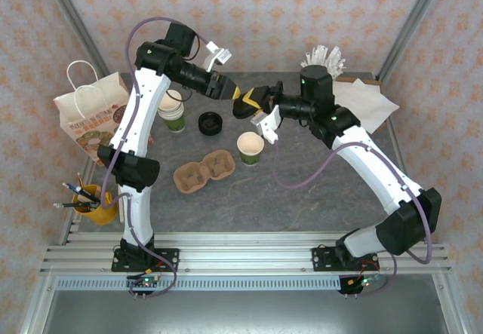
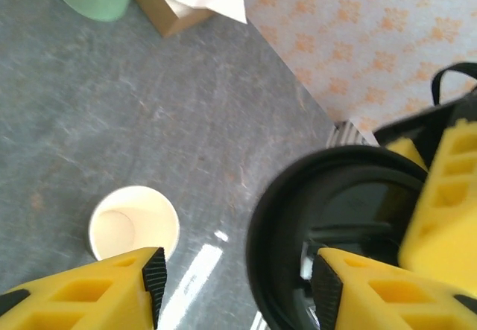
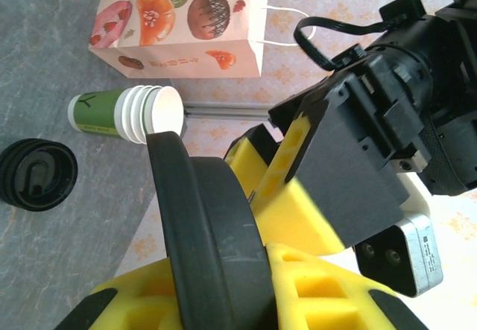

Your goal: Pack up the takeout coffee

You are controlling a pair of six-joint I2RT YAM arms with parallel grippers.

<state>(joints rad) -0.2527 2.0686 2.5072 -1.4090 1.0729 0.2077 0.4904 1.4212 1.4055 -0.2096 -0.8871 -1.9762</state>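
Black lid (image 3: 203, 229) clamped in right fingers (image 3: 317, 296); paper bag (image 3: 179, 24) lettering unreadable.

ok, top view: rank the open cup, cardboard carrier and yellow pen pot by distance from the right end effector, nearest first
From the right end effector, gripping a black lid:
1. open cup, just toward the bases.
2. cardboard carrier, further toward the bases, to the left.
3. yellow pen pot, far left, near edge.
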